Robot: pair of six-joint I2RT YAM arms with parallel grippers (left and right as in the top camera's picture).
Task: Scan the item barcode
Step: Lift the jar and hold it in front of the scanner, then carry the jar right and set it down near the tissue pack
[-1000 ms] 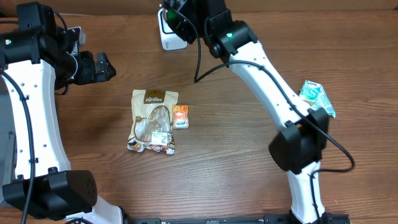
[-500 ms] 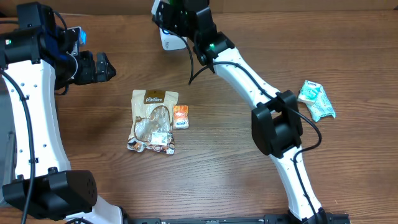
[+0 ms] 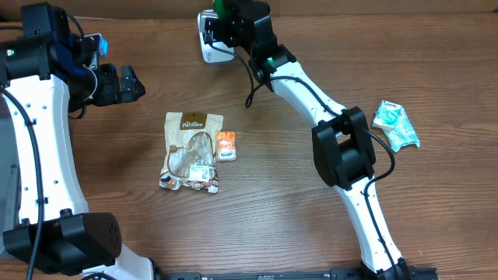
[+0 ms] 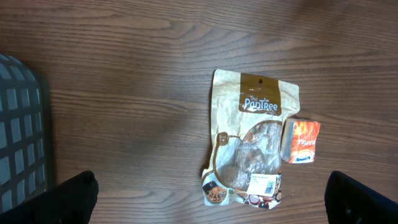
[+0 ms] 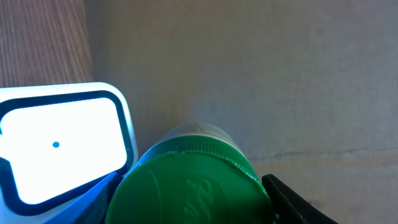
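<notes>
The right gripper (image 3: pixel 233 23) held a green-lidded container (image 5: pixel 193 183) between its fingers at the far side of the table, just beside the white scanner (image 5: pixel 56 143). The left gripper (image 3: pixel 128 83) stood wide apart at the left, holding nothing.

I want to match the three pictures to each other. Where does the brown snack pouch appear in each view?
Overhead: the brown snack pouch lies left of the picture's centre.
Left wrist: it lies right of centre, with its printed top edge upward.
Right wrist: not in it.
Shared landmark: the small orange packet, beside the pouch's right edge in both views that show it.
</notes>
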